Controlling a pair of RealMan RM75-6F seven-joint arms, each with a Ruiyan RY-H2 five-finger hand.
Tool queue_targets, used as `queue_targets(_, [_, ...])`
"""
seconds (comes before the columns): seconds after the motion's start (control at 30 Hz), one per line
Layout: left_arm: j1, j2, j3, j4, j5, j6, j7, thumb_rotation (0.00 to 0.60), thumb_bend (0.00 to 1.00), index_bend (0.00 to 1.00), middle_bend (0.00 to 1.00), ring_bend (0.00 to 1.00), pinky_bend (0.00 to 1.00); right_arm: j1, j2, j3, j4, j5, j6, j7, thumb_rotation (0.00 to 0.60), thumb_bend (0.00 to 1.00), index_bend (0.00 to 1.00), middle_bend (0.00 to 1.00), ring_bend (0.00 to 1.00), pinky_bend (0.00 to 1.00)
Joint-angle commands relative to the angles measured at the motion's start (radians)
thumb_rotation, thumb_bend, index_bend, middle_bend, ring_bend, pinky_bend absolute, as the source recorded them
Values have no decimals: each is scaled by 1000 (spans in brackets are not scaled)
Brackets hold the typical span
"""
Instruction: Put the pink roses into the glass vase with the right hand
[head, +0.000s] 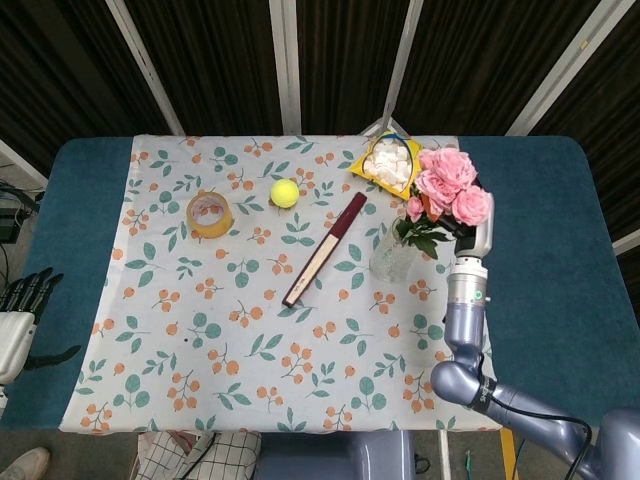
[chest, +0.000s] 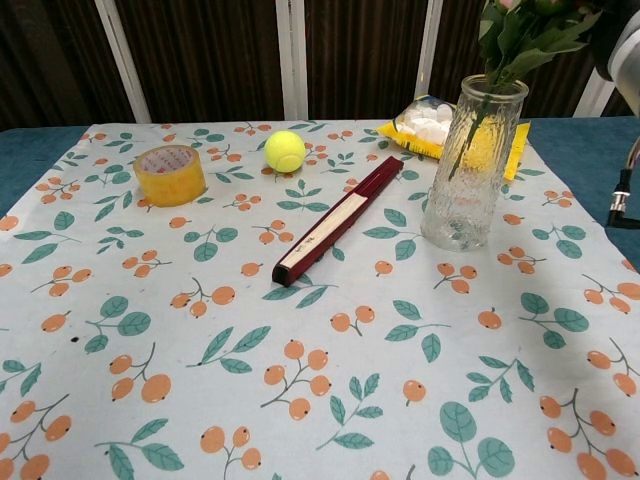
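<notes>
Right hand (head: 470, 232): closed around the bunch of pink roses (head: 445, 184).
Stems: already inside the ribbed clear glass vase (chest: 470, 165).
Advice: the bunch should be lowered straight, the rim left unnudged.

Pink roses (head: 446, 187) with green leaves stand tilted, stems inside the clear ribbed glass vase (chest: 472, 165), which stands upright on the cloth's right side near the yellow packet.
</notes>
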Motion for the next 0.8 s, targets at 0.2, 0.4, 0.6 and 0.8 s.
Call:
queue_targets(0.2, [0, 1, 1, 1, 2, 1, -3, 600, 0, 0, 0, 0, 0, 2, -28, -12, 33, -30, -15, -5, 600, 337, 373, 518, 490, 433])
queue_targets(0.4, [1, 2, 1, 2, 2, 1, -7, 600, 0, 0, 0, 0, 0, -1, -25, -18, 53, -47, -42, -4, 600, 336, 153, 383, 342, 284])
queue_targets(0.6, [0, 1, 2, 1, 2, 0, -5, 600, 0, 0, 0, 0, 0, -14, -13, -39, 40, -69, -69, -12, 600, 329, 0, 174, 141, 89])
queue_targets(0.8, [0, 1, 2, 0, 2, 1, -4, 600, 0, 0, 0, 0, 0, -35, -1, -61, 13, -97, -74, -16, 600, 200, 0, 19, 6, 1])
